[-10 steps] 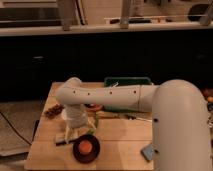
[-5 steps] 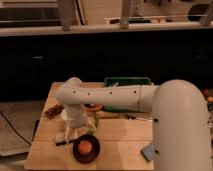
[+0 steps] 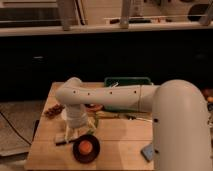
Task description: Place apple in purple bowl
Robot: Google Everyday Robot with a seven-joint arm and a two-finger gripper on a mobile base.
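Camera view looks down across a wooden table (image 3: 120, 142) from behind the robot's bulky white shoulder, which fills the lower right corner. From there the white arm (image 3: 115, 96) reaches left across the table, bends at an elbow, and drops straight down toward the tabletop. The gripper (image 3: 69, 134) hangs at the end of that downward section, low over the wood near the table's front left part. Whether it is open or closed I cannot tell from where I stand, and I see nothing in it.

The apple (image 3: 86, 146), small, round and orange-red, sits inside the purple bowl (image 3: 95, 154), roughly at its middle. The bowl rests on the table near the front edge, just beside the gripper, to its right and a little nearer the camera.

Further back, a green tray (image 3: 125, 80) lies at the far edge of the table, partly hidden behind the arm. A brownish lumpy cluster (image 3: 53, 110) lies near the left edge, below the elbow. A small blue object (image 3: 148, 151) lies on the wood close to the robot's shoulder. Beyond the table the room is dark, with a pale ledge (image 3: 100, 27) running across the top.
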